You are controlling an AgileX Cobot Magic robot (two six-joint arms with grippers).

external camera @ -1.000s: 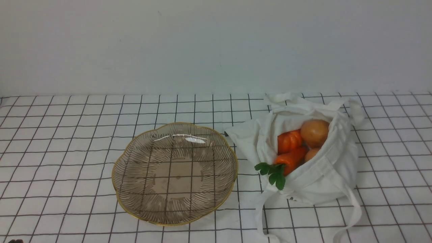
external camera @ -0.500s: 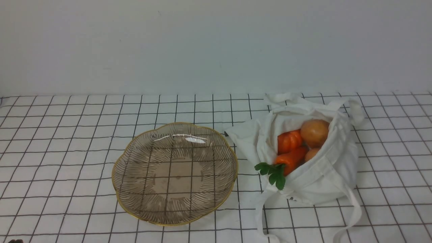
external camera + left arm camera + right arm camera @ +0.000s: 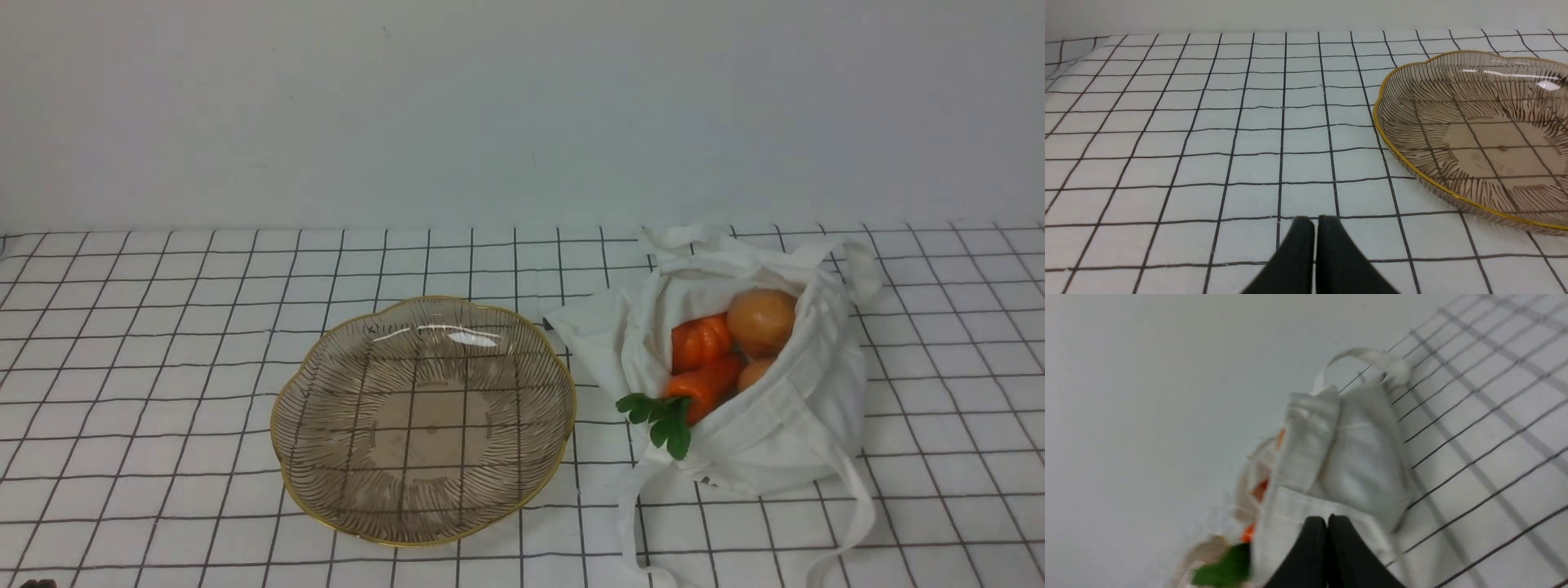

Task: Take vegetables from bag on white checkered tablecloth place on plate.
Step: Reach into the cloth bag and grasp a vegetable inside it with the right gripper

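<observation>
**Only the right pincer has moved in the last second; unloading not begun**

Front view: this frame matches the two earlier ones, and nothing has shifted. The plate [image 3: 424,425] sits empty on the white checkered tablecloth [image 3: 163,327]. The bag [image 3: 784,433] lies just beside the plate, on its right, with its mouth turned toward it. Inside are the carrot [image 3: 709,382], its leaves hanging out nearest the plate, the pumpkin [image 3: 699,341] just behind it, and two potatoes [image 3: 761,321] farthest from the plate. Neither arm shows.

Left wrist view: the left pincer [image 3: 1314,222] is closed, fingertips together, holding nothing. It is low over bare cloth on the side of the plate [image 3: 1494,143] away from the bag, clear of the rim.

Right wrist view: blurred. The right pincer [image 3: 1327,522] is likewise closed and empty, pointing at the outer cloth of the bag [image 3: 1355,457]. Whether it touches cannot be told.

Meaning: all four vegetables are still to be moved. Judged next: the right pincer must open before it enters the bag mouth.
</observation>
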